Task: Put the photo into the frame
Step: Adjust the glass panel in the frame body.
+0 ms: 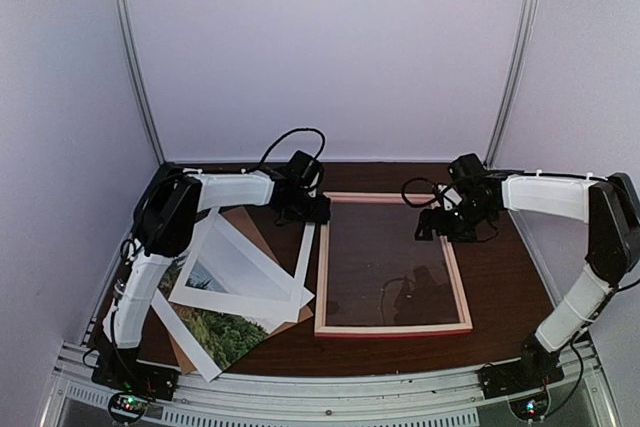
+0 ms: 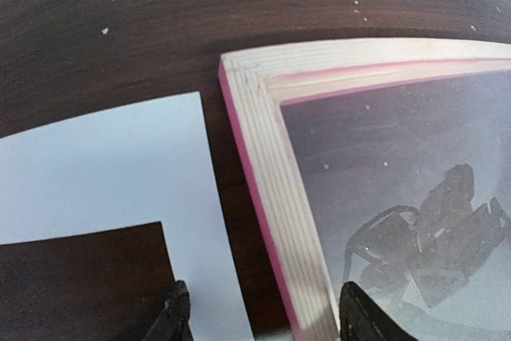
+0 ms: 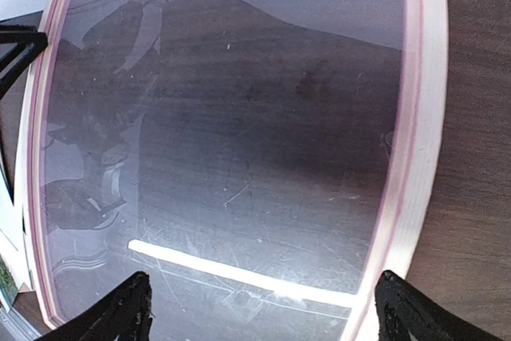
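Observation:
The frame (image 1: 392, 329), pink with pale wood sides, lies flat mid-table with its glass pane reflecting the arms. The photo (image 1: 226, 333), green trees and a white border, lies at the near left, mostly covered by a white mat (image 1: 240, 269). My left gripper (image 1: 317, 210) hangs over the frame's far left corner (image 2: 263, 109). It is open (image 2: 263, 321), its fingers either side of the left rail without touching it. My right gripper (image 1: 441, 226) hovers above the pane near the frame's right rail (image 3: 417, 117). It is wide open (image 3: 263, 313) with nothing between its fingers.
A brown backing board (image 1: 252, 227) lies under the mat and the photo, left of the frame. The mat's edge (image 2: 104, 165) reaches close to the frame's left side. Dark wood tabletop (image 1: 500, 277) shows to the right of the frame. Walls enclose the back and both sides.

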You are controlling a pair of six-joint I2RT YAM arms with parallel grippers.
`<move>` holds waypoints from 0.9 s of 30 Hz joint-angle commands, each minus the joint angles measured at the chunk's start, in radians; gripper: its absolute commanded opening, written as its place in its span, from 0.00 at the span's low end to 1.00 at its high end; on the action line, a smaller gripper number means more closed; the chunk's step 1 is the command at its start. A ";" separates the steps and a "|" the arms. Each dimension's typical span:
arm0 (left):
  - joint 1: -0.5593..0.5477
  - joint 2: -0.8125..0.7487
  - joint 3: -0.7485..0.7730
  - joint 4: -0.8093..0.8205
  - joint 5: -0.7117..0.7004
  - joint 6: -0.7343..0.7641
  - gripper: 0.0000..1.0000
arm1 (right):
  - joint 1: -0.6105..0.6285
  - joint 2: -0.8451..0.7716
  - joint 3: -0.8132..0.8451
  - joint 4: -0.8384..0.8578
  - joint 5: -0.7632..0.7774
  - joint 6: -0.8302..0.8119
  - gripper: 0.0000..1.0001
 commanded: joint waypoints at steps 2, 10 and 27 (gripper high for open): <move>0.017 -0.115 -0.112 0.112 0.174 -0.056 0.68 | -0.012 -0.075 -0.025 0.011 0.171 0.009 0.96; 0.017 -0.185 -0.192 0.153 0.221 -0.058 0.65 | -0.029 -0.008 -0.023 -0.013 0.230 -0.027 0.84; 0.017 -0.224 -0.245 0.094 0.105 0.022 0.61 | -0.042 0.082 -0.080 0.048 0.194 -0.040 0.50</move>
